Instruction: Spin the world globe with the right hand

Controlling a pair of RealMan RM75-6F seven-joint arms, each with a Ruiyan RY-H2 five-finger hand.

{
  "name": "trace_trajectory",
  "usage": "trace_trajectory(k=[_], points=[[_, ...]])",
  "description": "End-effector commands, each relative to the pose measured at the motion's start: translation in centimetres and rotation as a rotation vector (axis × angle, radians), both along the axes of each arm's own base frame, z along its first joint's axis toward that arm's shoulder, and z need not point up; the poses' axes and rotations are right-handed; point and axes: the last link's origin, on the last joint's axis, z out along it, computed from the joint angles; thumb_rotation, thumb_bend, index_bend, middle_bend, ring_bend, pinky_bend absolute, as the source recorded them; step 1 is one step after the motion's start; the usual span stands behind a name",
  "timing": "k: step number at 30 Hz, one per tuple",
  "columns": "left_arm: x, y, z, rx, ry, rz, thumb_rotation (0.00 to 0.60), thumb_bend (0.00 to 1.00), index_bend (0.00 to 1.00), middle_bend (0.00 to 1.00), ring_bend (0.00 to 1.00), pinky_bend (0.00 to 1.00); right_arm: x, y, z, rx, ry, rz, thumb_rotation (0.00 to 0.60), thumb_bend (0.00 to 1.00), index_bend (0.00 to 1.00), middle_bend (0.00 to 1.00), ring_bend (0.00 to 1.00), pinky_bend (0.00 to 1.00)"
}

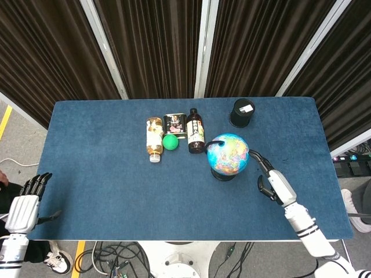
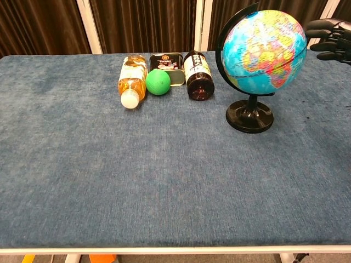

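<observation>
The world globe (image 1: 228, 154) (image 2: 264, 51), blue with coloured continents, stands upright on its round black base (image 2: 249, 116) right of the table's middle. My right hand (image 1: 271, 182) (image 2: 330, 37) sits just right of the globe with its dark fingers (image 1: 255, 157) stretched toward the sphere; whether they touch it I cannot tell. It holds nothing. My left hand (image 1: 25, 202) hangs open off the table's front left corner, seen only in the head view.
Left of the globe lie a yellow-liquid bottle (image 1: 154, 139), a green ball (image 1: 170, 142), a small tin (image 1: 174, 125) and a dark bottle (image 1: 196, 131). A black cup (image 1: 242, 112) stands behind the globe. The blue table (image 1: 104, 174) reaches well behind my right arm.
</observation>
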Motion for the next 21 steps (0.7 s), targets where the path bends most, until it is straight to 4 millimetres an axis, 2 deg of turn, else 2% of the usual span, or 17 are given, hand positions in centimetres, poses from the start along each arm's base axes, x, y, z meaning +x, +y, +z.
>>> trace_trajectory(k=[1, 8, 14, 18, 21], points=[[0.0, 0.0, 0.0, 0.001, 0.0, -0.001, 0.6, 0.09, 0.07, 0.08, 0.04, 0.11, 0.2, -1.4, 0.0, 0.011, -0.002, -0.019, 0.127, 0.84, 0.0, 0.0, 0.0, 0.0], [0.0, 0.0, 0.1, 0.0, 0.002, 0.003, 0.6, 0.09, 0.07, 0.08, 0.04, 0.11, 0.5, -3.9, -0.4, 0.046, 0.003, -0.053, 0.128, 0.84, 0.0, 0.0, 0.0, 0.0], [-0.2, 0.0, 0.0, -0.002, 0.001, 0.007, 0.6, 0.09, 0.07, 0.08, 0.04, 0.11, 0.4, -5.1, 0.2, 0.023, -0.016, -0.074, 0.128, 0.84, 0.0, 0.0, 0.0, 0.0], [-0.2, 0.0, 0.0, -0.003, 0.0, 0.007, 0.6, 0.1, 0.07, 0.08, 0.04, 0.11, -0.1, -5.1, 1.0, -0.004, -0.032, -0.082, 0.127, 0.84, 0.0, 0.0, 0.0, 0.0], [-0.1, 0.0, 0.0, 0.0, 0.0, 0.005, 0.6, 0.09, 0.07, 0.08, 0.04, 0.11, -0.9, -4.1, 1.7, -0.032, -0.024, -0.072, 0.126, 0.84, 0.0, 0.0, 0.0, 0.0]])
